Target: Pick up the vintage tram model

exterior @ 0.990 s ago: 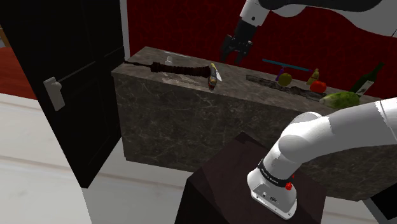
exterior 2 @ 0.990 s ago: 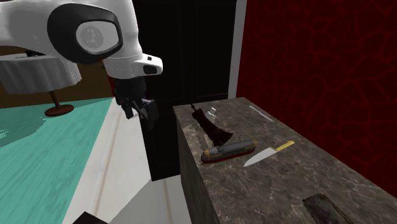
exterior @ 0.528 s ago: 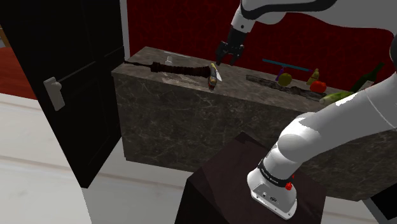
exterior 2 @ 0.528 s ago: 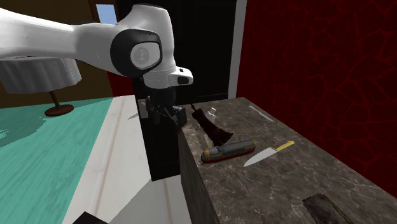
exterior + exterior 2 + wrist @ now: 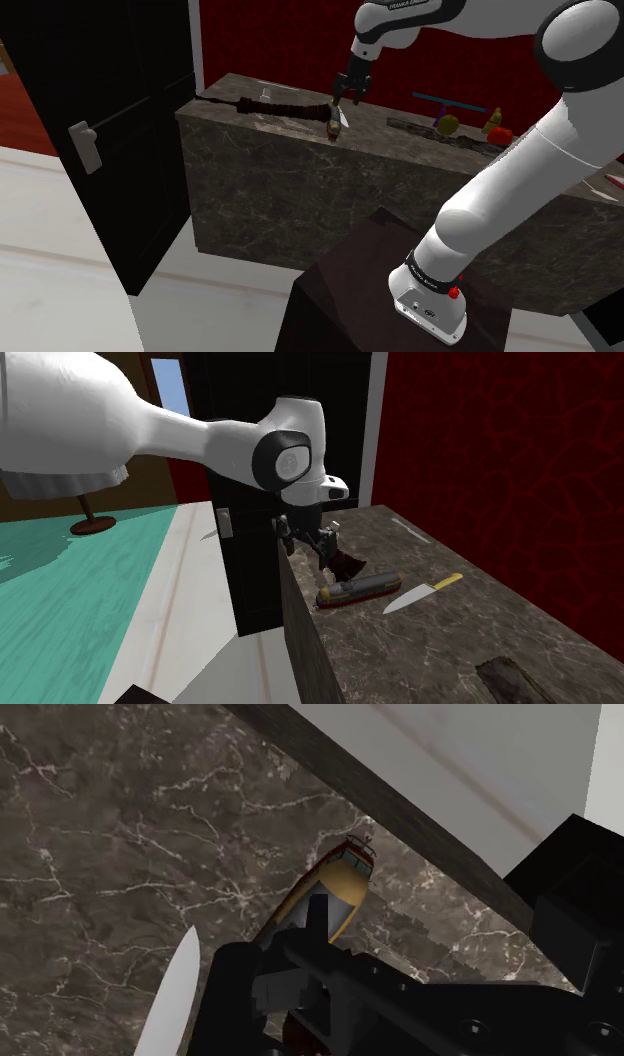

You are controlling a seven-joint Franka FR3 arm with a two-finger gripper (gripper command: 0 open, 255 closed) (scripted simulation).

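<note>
Marbled dark counter [image 5: 450,642], 1 tram model [image 5: 358,590], 1 knife [image 5: 420,595], 1 tool [image 5: 345,98] overhead.

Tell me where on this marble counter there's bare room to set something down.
Bare marble lies between the knife and the red wall, and from the knife toward the dark patch. Crowded: tram model, dark feathery object and tool bunch at the counter end nearest the door.
</note>
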